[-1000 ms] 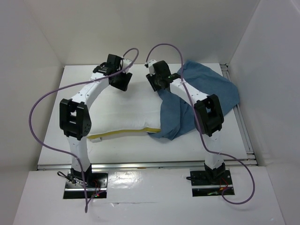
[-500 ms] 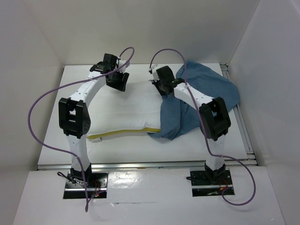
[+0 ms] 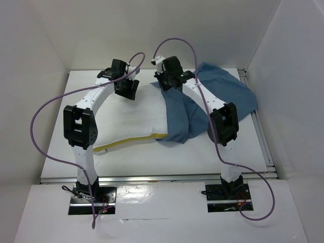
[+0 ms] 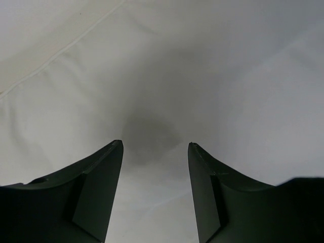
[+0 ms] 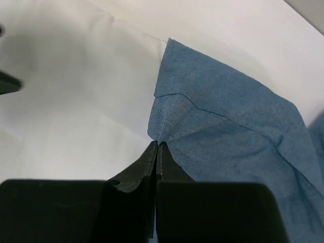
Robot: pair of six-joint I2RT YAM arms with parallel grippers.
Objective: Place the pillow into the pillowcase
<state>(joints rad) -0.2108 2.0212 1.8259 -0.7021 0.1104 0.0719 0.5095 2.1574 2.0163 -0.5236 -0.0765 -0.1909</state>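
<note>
Pillow point(image 3: 134, 114) lay on the table point(image 3: 126, 162), its right end overlapped by the pillowcase point(image 3: 228, 93); my right gripper point(image 5: 158, 146) pinched the far hem and my left gripper point(image 4: 155, 144) stood wide over the pillow's far edge, so I judged this the sleeving step, next needing a leftward pull.

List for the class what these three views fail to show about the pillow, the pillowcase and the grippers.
1. Top view: the pillow has its right end under the pillowcase; inside it or merely covered, cannot tell.
2. Right wrist: the right gripper, shut on the pillowcase, hides how many layers it pinches.
3. Left wrist: the open left gripper hangs over the pillow; whether it touches is unclear.
4. Any writing on the pillow's tag: legible in no view.
</note>
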